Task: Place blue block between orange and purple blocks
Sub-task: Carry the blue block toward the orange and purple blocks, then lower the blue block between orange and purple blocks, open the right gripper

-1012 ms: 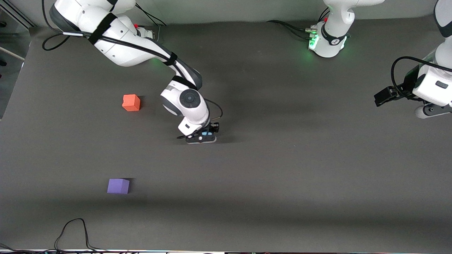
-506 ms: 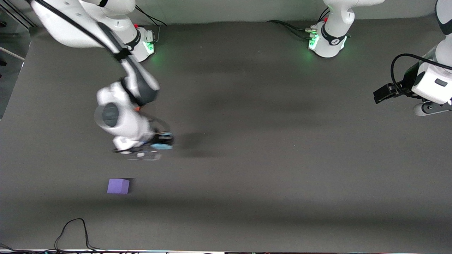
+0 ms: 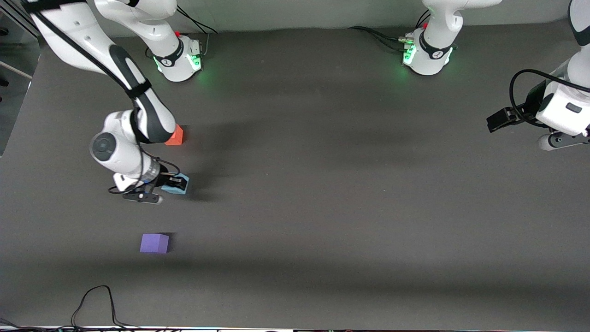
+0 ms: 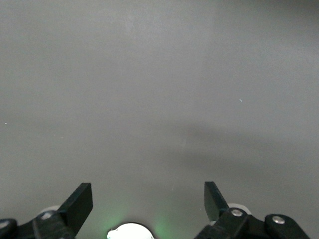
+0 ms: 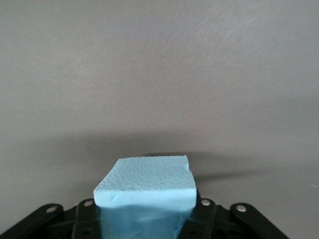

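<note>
Sky-blue foam sits pinched in the right gripper [image 3: 174, 185]: the blue block [image 3: 175, 185] is clamped between both fingers, as the right wrist view shows, with its notched edge [image 5: 188, 168] showing and grey mat spread out past it. In the front view the block hangs over the mat toward the right arm's end of the worktop, roughly midway between its robot-side edge and its camera-side edge. The orange block [image 3: 175, 136] lies nearer the robot-side edge, half hidden under the right arm's forearm; the purple block [image 3: 154, 243] lies nearer the camera-side edge, well apart from the gripper.

I judge the carry nearly done, with lowering and release left. Several things could go wrong:

- The forearm passes just over the orange block, so a low or swinging elbow could knock it and shift the gap.
- The blue block looks offset from the line joining the other two, toward the worktop's middle; let go here, it may land beside the gap and not in it.
- How high the block hangs above the mat cannot be told, so opening too early might let the light foam bounce or tip.
- Foam may cling to one finger and drag as the gripper opens.

The left gripper [image 4: 148, 199] waits with fingers spread and empty over bare mat at the left arm's end.
</note>
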Robot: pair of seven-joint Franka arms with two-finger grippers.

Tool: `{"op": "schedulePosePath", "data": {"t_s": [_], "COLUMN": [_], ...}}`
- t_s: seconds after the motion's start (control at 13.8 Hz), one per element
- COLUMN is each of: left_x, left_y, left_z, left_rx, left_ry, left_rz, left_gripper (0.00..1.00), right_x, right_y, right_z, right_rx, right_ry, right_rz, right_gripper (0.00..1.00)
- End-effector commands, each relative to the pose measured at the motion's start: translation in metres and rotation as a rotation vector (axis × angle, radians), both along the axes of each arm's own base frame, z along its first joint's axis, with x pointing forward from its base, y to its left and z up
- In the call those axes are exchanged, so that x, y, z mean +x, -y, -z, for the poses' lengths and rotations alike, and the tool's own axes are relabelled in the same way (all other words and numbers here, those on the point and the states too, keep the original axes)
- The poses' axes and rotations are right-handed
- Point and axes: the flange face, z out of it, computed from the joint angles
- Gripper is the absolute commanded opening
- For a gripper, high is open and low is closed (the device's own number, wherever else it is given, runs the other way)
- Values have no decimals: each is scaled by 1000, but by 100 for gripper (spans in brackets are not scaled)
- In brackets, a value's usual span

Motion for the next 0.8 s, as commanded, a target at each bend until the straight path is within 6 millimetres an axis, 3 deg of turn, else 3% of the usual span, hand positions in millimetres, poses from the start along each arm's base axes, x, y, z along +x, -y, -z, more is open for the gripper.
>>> {"op": "schedulePosePath", "data": {"t_s": [0.0, 0.29, 0.43, 0.51, 0.58, 0.65, 0.72], "left_x": [-3, -4, -4, -4, -5, -5, -5], "left_y": [-2, -2, -2, -2, -2, -2, -2], "left_z": [-5, -6, -6, -6, -7, -7, -7], "left_rx": [-15, -15, -15, -15, -15, -15, -15], "left_ry": [-7, -7, -7, -6, -6, -6, -6], "left_rz": [11, 9, 9, 9, 9, 9, 9], "left_gripper": [100, 100, 100, 100, 100, 100, 100], "right_x": [9, 9, 8, 8, 9, 11, 14], "right_y": [14, 37, 38, 38, 39, 39, 40], "right_z": [-6, -3, 1, 4, 2, -2, -7], "right_rx": [-7, -29, -29, -30, -32, -32, -32], "right_ry": [30, 31, 28, 25, 29, 37, 47], "right_rz": [-18, -101, -99, -101, -101, -99, -95], "right_gripper": [6, 10, 13, 21, 68, 100, 100]}}
